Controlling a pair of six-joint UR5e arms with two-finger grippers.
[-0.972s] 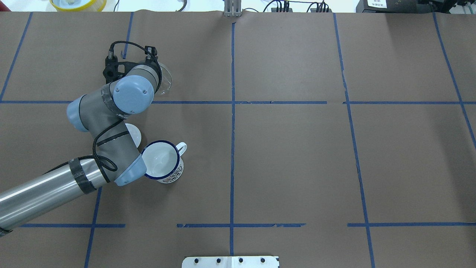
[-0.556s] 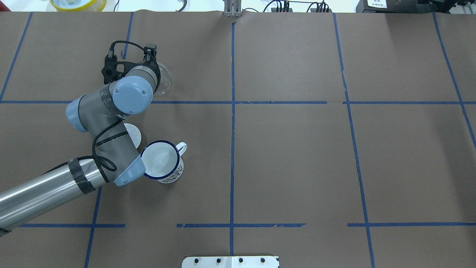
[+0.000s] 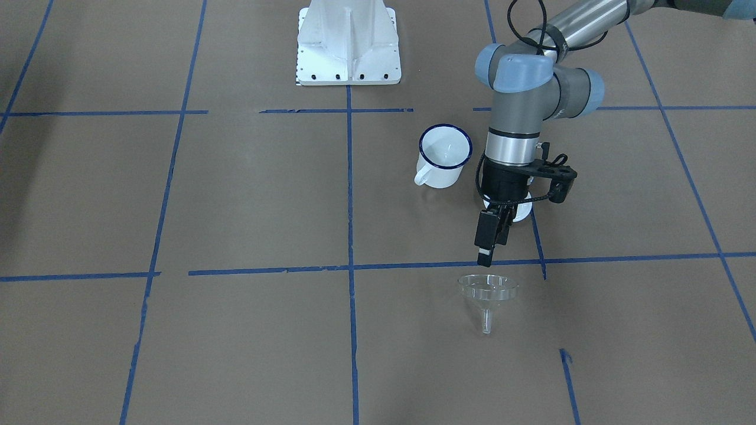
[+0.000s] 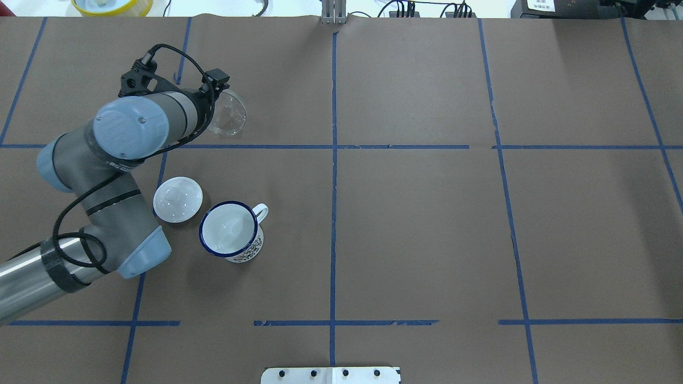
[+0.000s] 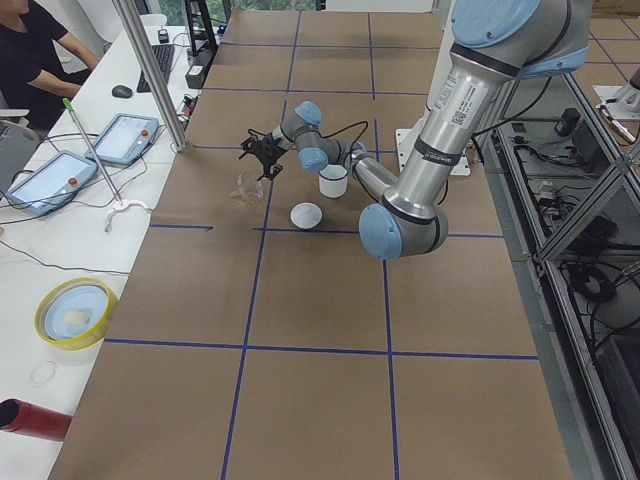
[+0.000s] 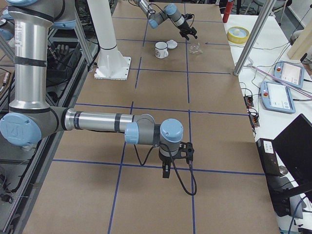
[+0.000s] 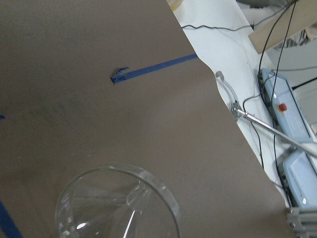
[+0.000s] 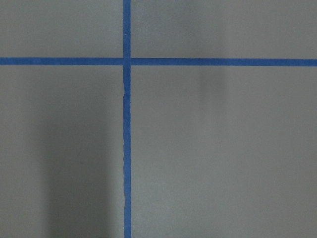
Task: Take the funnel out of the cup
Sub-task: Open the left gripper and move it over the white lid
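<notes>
On the brown paper table (image 3: 236, 195), the clear, round-rimmed, cone-shaped funnel (image 3: 488, 289) lies just beyond the left gripper (image 3: 485, 254), which holds nothing; it gapes wide open.

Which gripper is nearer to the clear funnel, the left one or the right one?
Left. The left gripper hangs close beside the funnel, not touching it. The right gripper is far off, toward the table's other end.
</notes>
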